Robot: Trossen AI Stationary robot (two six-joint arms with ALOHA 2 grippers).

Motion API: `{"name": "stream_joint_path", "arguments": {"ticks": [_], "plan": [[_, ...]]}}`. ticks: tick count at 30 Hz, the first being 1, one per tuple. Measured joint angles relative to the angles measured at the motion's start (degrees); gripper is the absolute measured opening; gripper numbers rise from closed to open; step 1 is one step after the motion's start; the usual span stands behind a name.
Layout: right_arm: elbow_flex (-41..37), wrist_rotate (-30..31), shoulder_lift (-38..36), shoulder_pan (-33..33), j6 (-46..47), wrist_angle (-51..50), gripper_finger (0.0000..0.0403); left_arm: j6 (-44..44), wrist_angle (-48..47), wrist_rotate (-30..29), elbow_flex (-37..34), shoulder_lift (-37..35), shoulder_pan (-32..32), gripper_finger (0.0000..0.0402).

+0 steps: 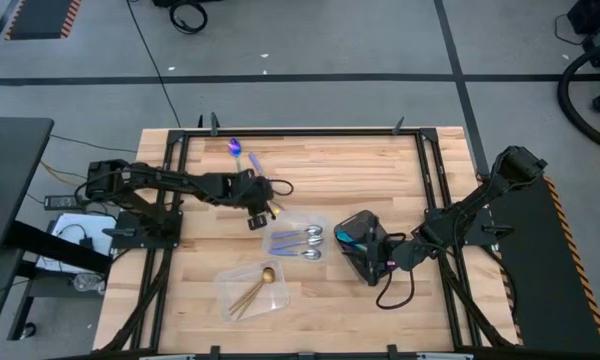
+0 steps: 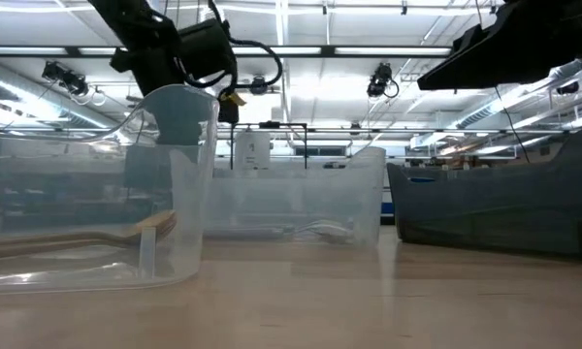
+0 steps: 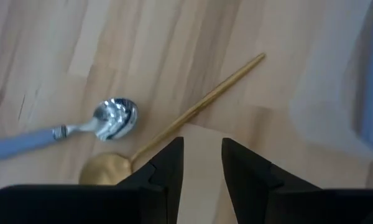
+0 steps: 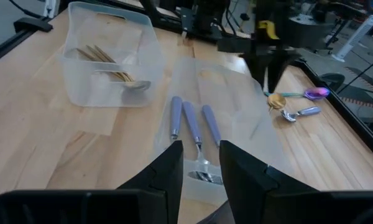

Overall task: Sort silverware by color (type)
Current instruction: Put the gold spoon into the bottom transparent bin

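My left fingers (image 3: 202, 180) hang over the bench (image 1: 380, 180) near its far left part, spread with a gap between them, pinching nothing. Bare wood shows through the gap. Just past the tips lies a gold spoon (image 3: 174, 127), bowl close to my left finger, handle running away at a slant. Beside it, a silver spoon with a pale blue handle (image 3: 81, 127), its bowl near the gold bowl, whether touching I can't tell. From above, a purple-blue iridescent piece (image 1: 235, 147) lies a bit farther toward the back edge.

My right fingers (image 4: 199, 168) sit over the dark tray (image 1: 365, 245) on the right side of the bench, parted, nothing between them. They point across at the clear container (image 4: 224, 134) in the middle, which holds three silver pieces with pale blue handles (image 4: 189, 121), side by side, roughly parallel. Farther left, another clear container (image 4: 109, 56) holds several gold pieces (image 4: 109, 65), bunched together at an angle.

Right wrist view also catches the left arm's fingers above the loose spoons at the bench's far side: gold, blue-handled and iridescent ones close together there.
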Motion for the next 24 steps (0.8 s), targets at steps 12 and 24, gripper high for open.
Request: {"name": "stream_joint_path", "arguments": {"ticks": [12, 24], "plan": [[0.0, -0.4, 0.0, 0.0, 0.0, 1.2, 0.0114, 13.8, 3.1, 5.5, 0.0, 4.7, 7.5, 0.0116], [0.0, -0.4, 0.0, 0.0, 0.0, 1.2, 0.0114, 19.4, 4.8, 5.9, 0.1, 6.5, 10.2, 0.0166]]}}
